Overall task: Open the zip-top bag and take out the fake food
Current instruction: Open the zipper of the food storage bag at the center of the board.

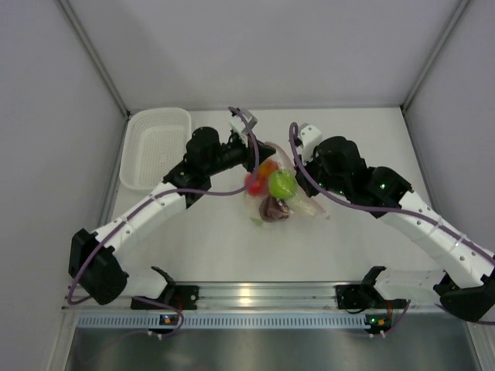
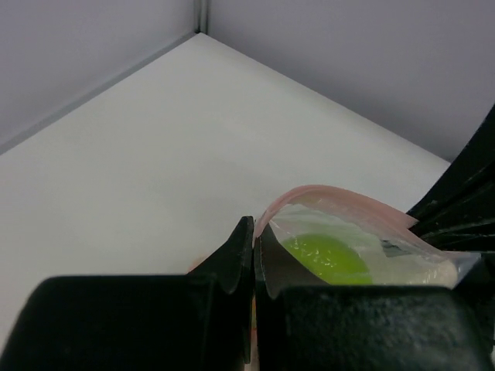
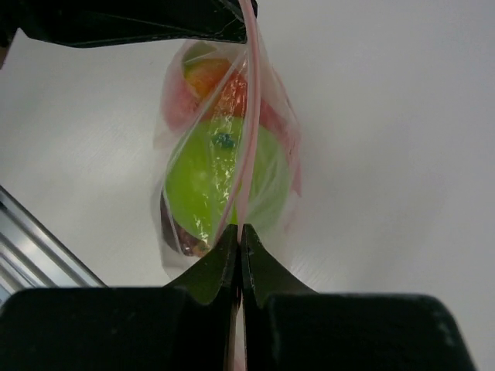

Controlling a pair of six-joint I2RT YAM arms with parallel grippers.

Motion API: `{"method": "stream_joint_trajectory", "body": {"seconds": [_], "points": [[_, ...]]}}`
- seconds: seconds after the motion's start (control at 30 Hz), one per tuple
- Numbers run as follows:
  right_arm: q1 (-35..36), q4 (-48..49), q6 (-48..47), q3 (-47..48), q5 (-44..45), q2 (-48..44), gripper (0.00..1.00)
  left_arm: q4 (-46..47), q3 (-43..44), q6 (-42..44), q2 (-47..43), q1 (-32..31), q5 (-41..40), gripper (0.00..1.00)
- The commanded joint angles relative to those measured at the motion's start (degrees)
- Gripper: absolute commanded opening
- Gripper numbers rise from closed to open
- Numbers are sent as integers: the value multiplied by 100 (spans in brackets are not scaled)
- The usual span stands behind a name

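The clear zip-top bag (image 1: 275, 187) hangs between both grippers above the table's middle, its pinkish zip strip (image 3: 249, 116) stretched between them. Inside it I see a green fruit (image 1: 281, 183), red (image 1: 254, 184) and orange-red (image 1: 267, 168) pieces and a dark purple piece (image 1: 273, 209). My left gripper (image 1: 259, 152) is shut on the bag's strip at the bag's upper left; in its wrist view (image 2: 254, 232) the strip arcs up from the jaws over the green fruit (image 2: 325, 257). My right gripper (image 1: 291, 166) is shut on the strip's other end (image 3: 240, 236).
A white perforated basket (image 1: 155, 145) stands at the back left of the table. The aluminium rail (image 1: 271, 297) with the arm bases runs along the near edge. Grey walls close in the back and sides.
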Motion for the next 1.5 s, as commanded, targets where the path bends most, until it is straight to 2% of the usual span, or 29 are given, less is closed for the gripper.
{"method": "stream_joint_trajectory", "body": {"seconds": [0.0, 0.07, 0.1, 0.13, 0.17, 0.27, 0.5, 0.57, 0.67, 0.77, 0.93, 1.1, 1.23, 1.37, 1.4, 1.43, 1.47], "points": [[41, -382, 722, 607, 552, 75, 0, 315, 919, -338, 553, 524, 1155, 0], [41, -470, 1002, 739, 728, 215, 0, 246, 1141, -479, 940, 841, 1238, 8], [41, -488, 1074, 862, 859, 277, 0, 184, 1246, -514, 1028, 920, 1020, 16], [50, -480, 1144, 907, 913, 338, 0, -8, 1378, -593, 1090, 1025, 818, 39], [42, -462, 1275, 933, 957, 487, 0, -97, 1405, -620, 1151, 1053, 642, 53], [41, -304, 1495, 1056, 1168, 899, 0, -195, 1204, -857, 978, 1053, 263, 73], [41, 82, 1918, 1241, 1739, 1516, 0, -317, 88, -1604, -77, 790, -1125, 75], [50, 196, 1997, 1267, 1871, 1552, 0, -501, 17, -1657, -358, 632, -1502, 76], [50, 276, 2015, 1320, 1854, 1578, 0, -809, 148, -1640, -395, 385, -1645, 79], [41, 311, 2015, 1277, 1854, 1561, 0, -1012, 385, -1596, -158, 359, -1199, 77], [50, 382, 2032, 1197, 1880, 1438, 0, -1213, 911, -1447, 438, 271, -899, 71], [50, 329, 1989, 1206, 1889, 1437, 0, -1223, 1168, -1508, 879, 192, -433, 70], [50, 268, 1971, 1276, 1950, 1490, 0, -1223, 1168, -1561, 959, 34, -502, 69], [42, 206, 1910, 1311, 2047, 1517, 0, -1572, 1255, -1491, 1038, -11, -1002, 35], [50, 163, 1857, 1311, 2108, 1525, 0, -1661, 1282, -1473, 1046, -11, -1152, 21], [50, 101, 1831, 1303, 2300, 1534, 0, -1784, 1317, -1447, 1047, -11, -1318, 15], [33, -21, 1804, 1294, 2389, 1543, 0, -1872, 1343, -1455, 1029, -11, -1833, 10]]}}
